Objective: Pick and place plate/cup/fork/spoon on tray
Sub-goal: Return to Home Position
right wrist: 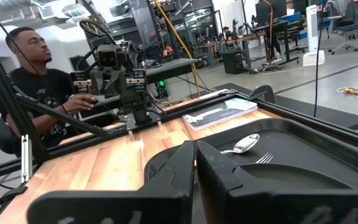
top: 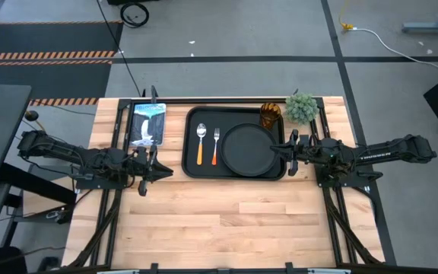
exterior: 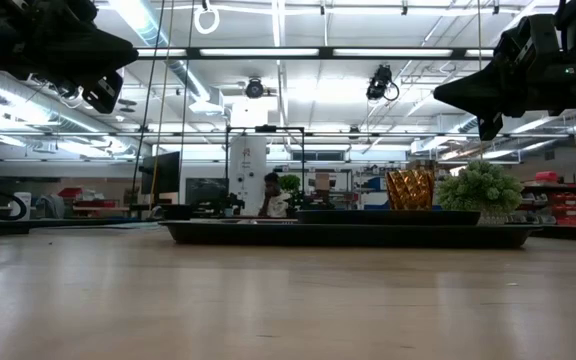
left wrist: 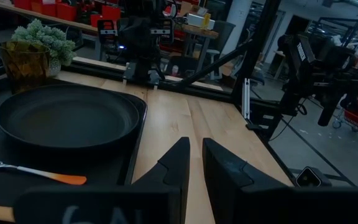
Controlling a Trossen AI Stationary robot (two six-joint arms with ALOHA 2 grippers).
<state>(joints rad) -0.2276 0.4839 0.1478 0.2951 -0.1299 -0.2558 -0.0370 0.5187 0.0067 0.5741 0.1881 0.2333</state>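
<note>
the left gripper [top: 164,170] and right gripper [top: 280,147], both clenched and empty, flank the tray [top: 192,143] holding plate [top: 249,148], spoon [top: 201,144], fork [top: 215,146].

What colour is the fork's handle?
Orange, clearest in the high view: fork.

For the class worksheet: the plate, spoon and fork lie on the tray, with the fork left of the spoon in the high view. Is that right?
Not quite. The high view shows the spoon on the left and the fork to its right, between the spoon and the plate. All three do lie on the tray.
</note>
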